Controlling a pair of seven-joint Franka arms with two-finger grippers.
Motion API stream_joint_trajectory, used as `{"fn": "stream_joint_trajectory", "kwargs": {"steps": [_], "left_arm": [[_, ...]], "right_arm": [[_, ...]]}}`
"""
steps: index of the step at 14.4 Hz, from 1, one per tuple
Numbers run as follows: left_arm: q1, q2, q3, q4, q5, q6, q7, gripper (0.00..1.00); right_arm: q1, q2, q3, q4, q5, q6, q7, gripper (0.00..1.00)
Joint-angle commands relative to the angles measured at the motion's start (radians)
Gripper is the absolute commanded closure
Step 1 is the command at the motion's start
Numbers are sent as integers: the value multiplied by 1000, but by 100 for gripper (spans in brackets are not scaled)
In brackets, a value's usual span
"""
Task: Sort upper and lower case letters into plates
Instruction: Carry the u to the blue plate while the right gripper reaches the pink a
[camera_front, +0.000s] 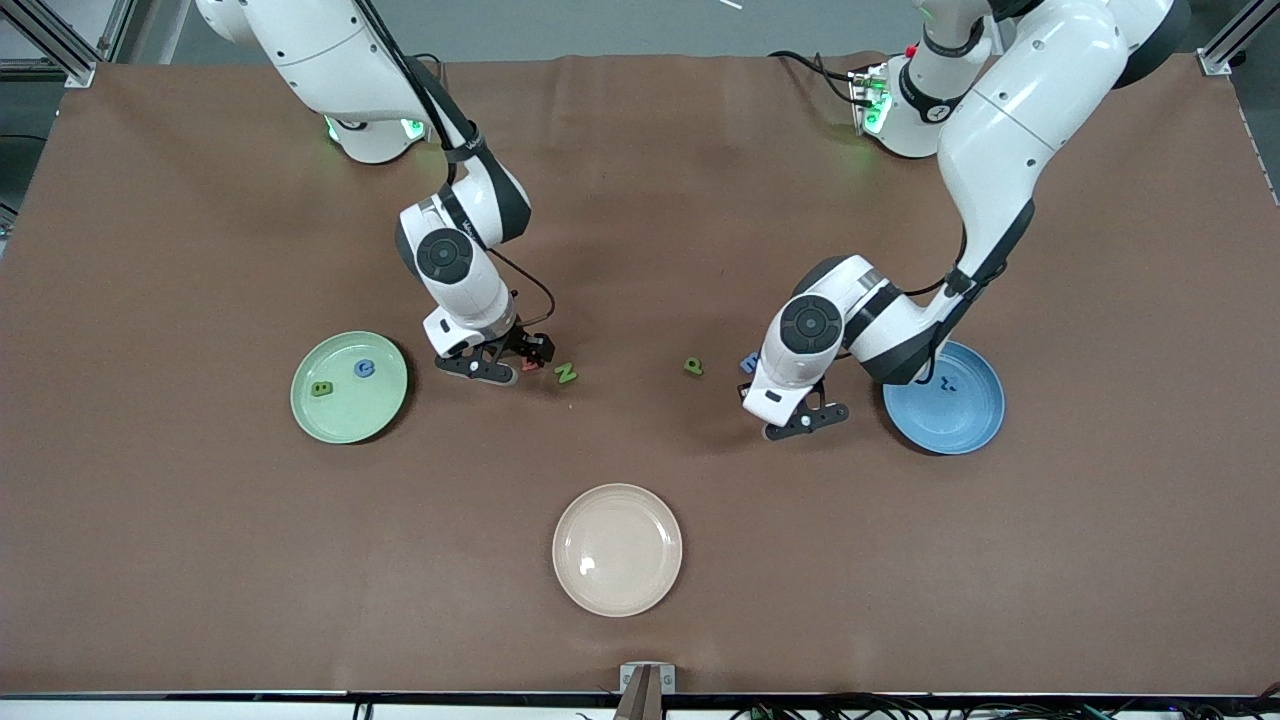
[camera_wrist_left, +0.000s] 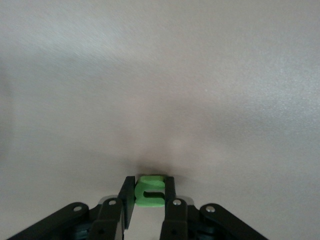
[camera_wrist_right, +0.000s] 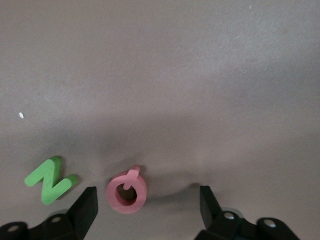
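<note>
My left gripper (camera_wrist_left: 150, 186) is shut on a small green letter (camera_wrist_left: 149, 198), low over the bare table beside the blue plate (camera_front: 968, 425); in the front view that gripper (camera_front: 803, 418) hides the letter. My right gripper (camera_wrist_right: 147, 195) is open, its fingers on either side of a red letter Q (camera_wrist_right: 127, 191) lying on the table. A green N (camera_wrist_right: 50, 180) lies beside the Q. In the front view the right gripper (camera_front: 522, 362) is next to the mint green plate (camera_front: 345, 420), which holds a green B (camera_front: 321, 388) and a blue C (camera_front: 365, 368).
A green letter (camera_front: 693, 367) and a blue letter (camera_front: 748, 362), partly hidden by the left arm, lie mid-table. The blue plate holds small dark letters (camera_front: 946, 381). A cream-white plate (camera_front: 617, 575) sits nearer the front camera.
</note>
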Motion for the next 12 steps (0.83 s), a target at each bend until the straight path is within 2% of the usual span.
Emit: {"fn": "stream_joint_trajectory", "kwargs": {"steps": [1, 2, 3, 4, 6, 7, 8, 9, 10, 12], "left_arm": [[76, -140, -55, -47, 3, -118, 88, 89], [146, -166, -107, -50, -1, -159, 145, 89], [255, -183, -188, -62, -4, -194, 202, 89], [389, -204, -289, -107, 2, -190, 257, 90], [629, -214, -444, -187, 29, -154, 367, 90], [707, -214, -480, -223, 32, -129, 426, 90], [761, -217, -487, -269, 51, -77, 475, 91], [797, -217, -488, -319, 115, -21, 491, 91], [823, -212, -487, -355, 176, 29, 489, 91], [837, -192, -480, -379, 226, 78, 489, 91]], "right_arm": [[36, 18, -15, 17, -5, 6, 49, 21], [44, 23, -16, 21, -5, 7, 56, 23], [46, 29, -16, 21, -5, 7, 56, 26], [47, 32, -18, 28, -5, 6, 54, 29], [47, 38, -24, 38, -35, 3, 53, 37], [47, 38, -27, 40, -64, -2, 53, 40], [46, 38, -32, 40, -84, -2, 54, 42], [47, 38, -38, 41, -84, -3, 53, 44], [47, 38, -38, 50, -86, -7, 53, 44], [47, 40, -39, 54, -88, -7, 51, 51]]}}
